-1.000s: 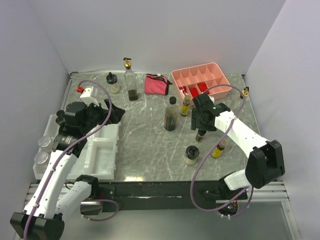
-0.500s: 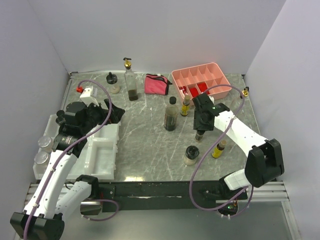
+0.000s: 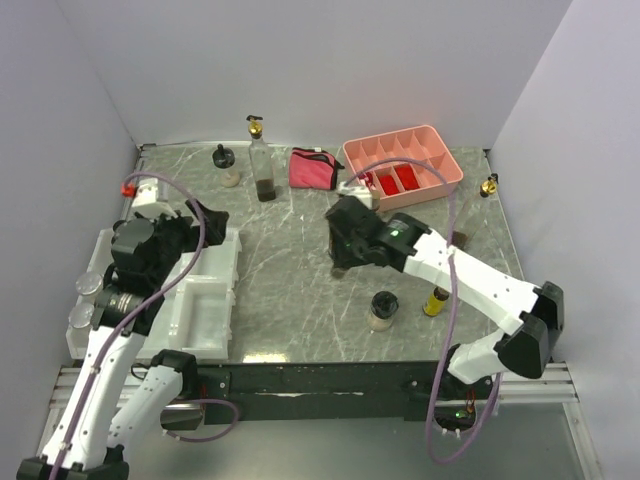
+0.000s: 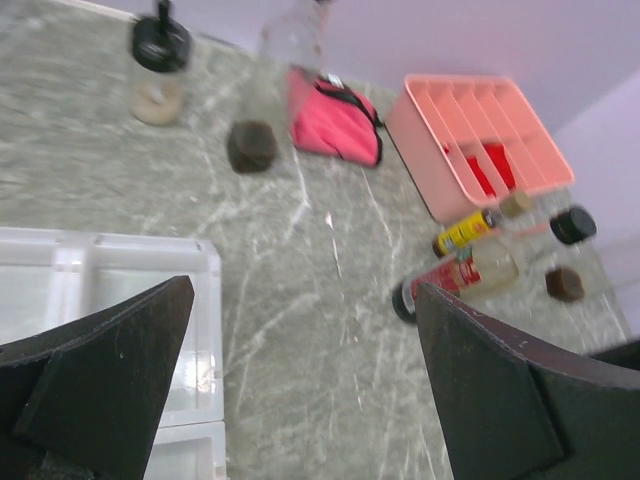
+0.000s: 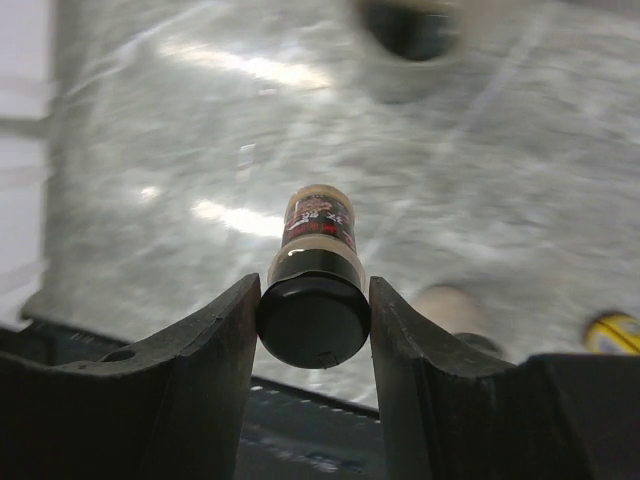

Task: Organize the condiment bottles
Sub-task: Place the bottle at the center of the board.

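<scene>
In the right wrist view my right gripper (image 5: 315, 290) is shut on the black lid of a small spice bottle (image 5: 317, 228) with a red label, which hangs over the marble table. From above, that gripper (image 3: 343, 250) is near the table's middle and hides the bottle. My left gripper (image 4: 303, 290) is open and holds nothing, above the white tray's edge (image 3: 205, 215). Other condiment bottles stand about: a tall gold-topped bottle (image 3: 262, 170), a black-lidded jar (image 3: 222, 165), another black-lidded jar (image 3: 382, 310), a yellow bottle (image 3: 436, 300) and a second tall gold-topped bottle (image 3: 489, 185).
White trays (image 3: 205, 300) lie at the left edge, with two silver-lidded jars (image 3: 85, 300) beside them. A pink pouch (image 3: 312, 167) and a pink compartment tray (image 3: 440, 160) sit at the back. Walls close in the left, back and right sides.
My right gripper closed on the small spice bottle and swung left with it towards the table's middle. The left arm shifted slightly back and to the left, still open.
</scene>
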Controlling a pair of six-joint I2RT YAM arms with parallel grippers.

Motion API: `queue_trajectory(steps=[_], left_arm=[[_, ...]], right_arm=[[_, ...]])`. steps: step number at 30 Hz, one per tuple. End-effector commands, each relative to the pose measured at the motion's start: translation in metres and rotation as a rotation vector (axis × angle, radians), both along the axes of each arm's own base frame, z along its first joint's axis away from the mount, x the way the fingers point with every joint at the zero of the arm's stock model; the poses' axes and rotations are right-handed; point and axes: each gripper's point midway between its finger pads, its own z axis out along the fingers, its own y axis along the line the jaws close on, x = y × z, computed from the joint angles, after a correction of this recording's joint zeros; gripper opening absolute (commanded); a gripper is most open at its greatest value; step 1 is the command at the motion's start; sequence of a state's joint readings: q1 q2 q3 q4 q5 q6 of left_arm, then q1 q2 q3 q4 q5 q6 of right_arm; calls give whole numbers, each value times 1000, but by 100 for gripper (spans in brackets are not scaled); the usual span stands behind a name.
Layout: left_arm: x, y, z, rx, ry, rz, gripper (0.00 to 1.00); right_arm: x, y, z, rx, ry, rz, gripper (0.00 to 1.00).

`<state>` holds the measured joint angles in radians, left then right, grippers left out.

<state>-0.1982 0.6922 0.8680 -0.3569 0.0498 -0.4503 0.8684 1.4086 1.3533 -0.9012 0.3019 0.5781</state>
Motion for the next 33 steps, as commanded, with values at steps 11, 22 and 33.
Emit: queue_trajectory(steps=[11,22,33], left_arm=[[-21,55,34,-58,-155,298,99],[-22,54,27,-83,-126,304,99],[-31,8,14,-108,65,63,99]], right_arm=[[-7,118,-40,26,39,117,34],[-16,126,-69,-44,74,135,64],[-24,90,0,22,-41,120,100]])
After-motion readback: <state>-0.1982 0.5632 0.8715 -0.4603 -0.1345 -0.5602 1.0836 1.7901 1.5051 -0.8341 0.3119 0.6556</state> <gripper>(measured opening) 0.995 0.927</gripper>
